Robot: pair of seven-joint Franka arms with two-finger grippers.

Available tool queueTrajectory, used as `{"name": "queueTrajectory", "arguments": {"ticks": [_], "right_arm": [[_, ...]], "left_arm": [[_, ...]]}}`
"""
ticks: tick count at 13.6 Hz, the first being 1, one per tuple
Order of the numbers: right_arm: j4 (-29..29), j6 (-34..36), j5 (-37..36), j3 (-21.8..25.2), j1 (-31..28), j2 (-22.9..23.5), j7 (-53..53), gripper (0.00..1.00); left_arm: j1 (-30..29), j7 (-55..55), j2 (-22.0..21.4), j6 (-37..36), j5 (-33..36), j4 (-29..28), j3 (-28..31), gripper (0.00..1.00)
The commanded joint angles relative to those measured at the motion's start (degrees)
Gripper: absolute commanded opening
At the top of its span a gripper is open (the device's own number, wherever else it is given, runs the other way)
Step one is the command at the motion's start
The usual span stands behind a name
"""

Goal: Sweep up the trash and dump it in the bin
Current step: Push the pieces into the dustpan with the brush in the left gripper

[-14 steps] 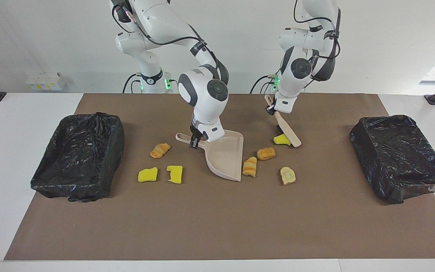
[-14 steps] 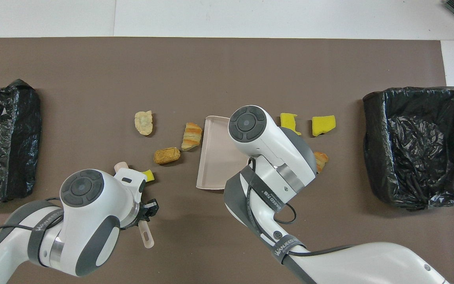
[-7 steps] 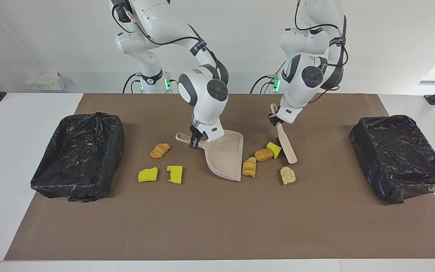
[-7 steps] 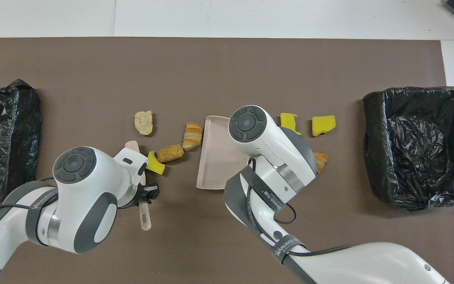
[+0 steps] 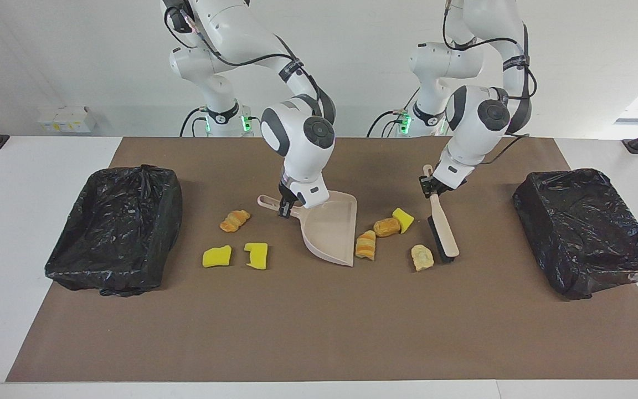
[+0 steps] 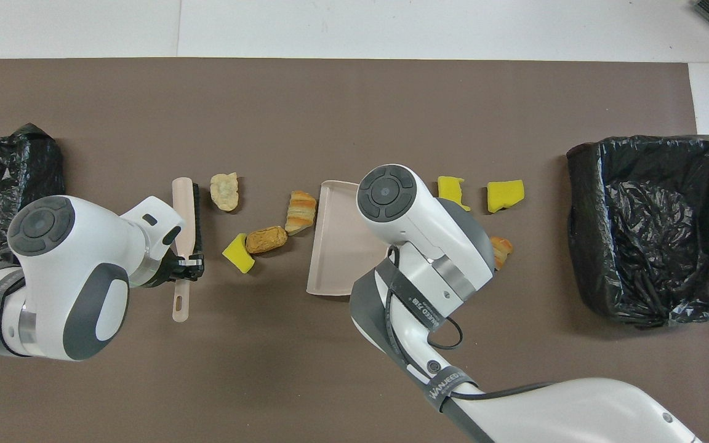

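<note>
Since the earlier frame my left gripper [image 5: 428, 187], jaws pinching the brush [image 5: 443, 235], swung it beside the beige lump [image 5: 422, 257]; dustpan [image 5: 330, 230], pinched by right gripper [image 5: 284, 209], lay past it along the sweep line.

I see a white table [image 5: 20, 221] under a brown paper mat [image 5: 319, 332]; black-lined bins [image 5: 114, 227] at three and nine o'clock, scattered foam and pastry scraps [image 5: 389, 226] centrally.

The dustpan [image 5: 330, 230] lies mid-table between two bins [image 5: 117, 230] [image 5: 587, 230], one at each end. Three trash pieces [image 5: 235, 220] lie toward the right arm's end, four [image 5: 388, 226] toward the left arm's, with the brush [image 5: 442, 227] just beside the lump [image 5: 422, 257].
</note>
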State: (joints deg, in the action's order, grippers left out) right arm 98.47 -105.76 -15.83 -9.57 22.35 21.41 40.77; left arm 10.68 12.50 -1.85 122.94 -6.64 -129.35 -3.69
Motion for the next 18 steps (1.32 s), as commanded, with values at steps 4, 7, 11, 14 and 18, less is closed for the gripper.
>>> {"name": "queueTrajectory", "arguments": {"ticks": [4,7,11,14,18], "right_arm": [[1.7,-1.0,-0.3,-0.4,-0.6,-1.5,-2.9,0.0],[1.8,-1.0,-0.3,-0.4,-0.6,-1.5,-3.0,0.0],[1.8,-1.1,-0.3,-0.4,-0.6,-1.5,-2.9,0.0],[1.8,-1.2,-0.3,-0.4,-0.6,-1.5,-2.8,0.0],[1.8,-1.1,-0.3,-0.4,-0.6,-1.5,-2.8,0.0]], "left_arm": [[-0.6,-7.1,7.0,1.9,1.0,4.3,-0.6,0.0],[4.8,-1.5,6.0,0.7,1.0,3.4,-0.6,0.0],[10.9,4.4,5.0,-0.5,-1.1,2.4,-0.9,0.0],[15.9,4.4,4.6,-0.5,-8.5,2.4,-0.9,0.0],[22.4,2.4,4.8,1.4,-15.3,3.2,-1.1,0.0]]}}
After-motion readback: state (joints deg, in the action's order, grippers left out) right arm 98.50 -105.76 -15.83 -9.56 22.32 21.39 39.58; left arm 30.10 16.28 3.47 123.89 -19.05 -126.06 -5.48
